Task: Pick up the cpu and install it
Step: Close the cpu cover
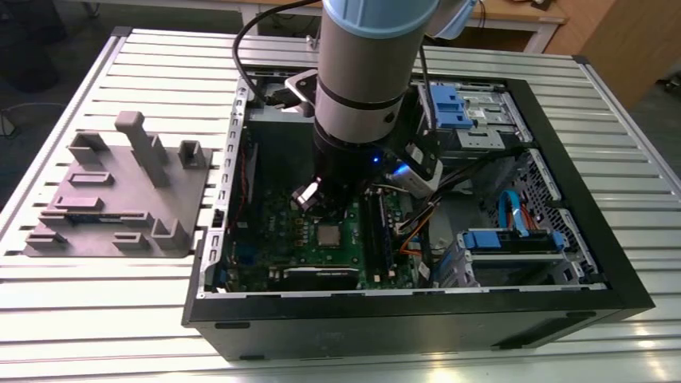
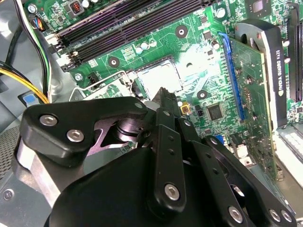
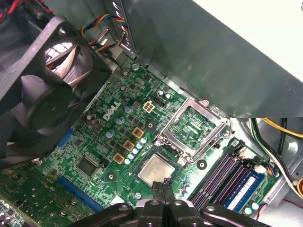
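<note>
Ribbed metal table (image 1: 107, 319) carries the largest thing here, the open black computer case (image 1: 426, 319), and we see the arm reaching down inside it. Within the case lies the green motherboard (image 3: 94, 146), and that is our landmark. Seated in the socket at the motherboard's middle is the cpu (image 3: 156, 169), silver top up, with the hinged socket frame (image 3: 194, 123) standing open just beside it. The gripper (image 3: 165, 187) hangs directly over the cpu's edge; its jaws look pressed together with nothing between them. We judge the risks so: with the frame unlatched, a nudge from the fingertips could skew the chip and bend socket pins. The memory sticks (image 2: 118, 23) and loose cables (image 2: 28, 85) sit near enough to snag.
</note>
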{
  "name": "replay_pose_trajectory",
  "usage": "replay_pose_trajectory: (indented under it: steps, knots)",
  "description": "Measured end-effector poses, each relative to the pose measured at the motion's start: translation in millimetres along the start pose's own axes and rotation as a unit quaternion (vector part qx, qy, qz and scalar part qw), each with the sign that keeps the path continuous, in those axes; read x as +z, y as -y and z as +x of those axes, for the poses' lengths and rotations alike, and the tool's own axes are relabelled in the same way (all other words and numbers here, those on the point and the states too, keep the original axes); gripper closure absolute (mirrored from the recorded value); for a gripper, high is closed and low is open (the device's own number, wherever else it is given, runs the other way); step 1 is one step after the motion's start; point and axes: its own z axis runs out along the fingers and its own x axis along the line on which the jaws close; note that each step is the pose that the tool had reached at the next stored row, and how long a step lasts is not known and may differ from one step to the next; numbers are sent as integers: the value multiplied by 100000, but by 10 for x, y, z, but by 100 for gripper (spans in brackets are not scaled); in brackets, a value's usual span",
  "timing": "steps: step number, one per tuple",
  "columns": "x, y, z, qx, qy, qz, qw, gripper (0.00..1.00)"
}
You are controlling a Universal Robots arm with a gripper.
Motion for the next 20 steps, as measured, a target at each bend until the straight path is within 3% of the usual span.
replay_pose_trajectory:
  steps: [4, 8, 12, 17, 20]
  knots:
    - [0, 0, 0, -429, -12, -1, 99999, 90]
    - [9, 5, -6, -3288, -27, -50, 99946, 90]
    - [26, 33, -69, -3331, 847, -1149, 99934, 90]
    - [49, 12, -132, -3396, 2368, -3072, 99867, 90]
    - [72, 28, -168, -3829, 2609, -3418, 99834, 90]
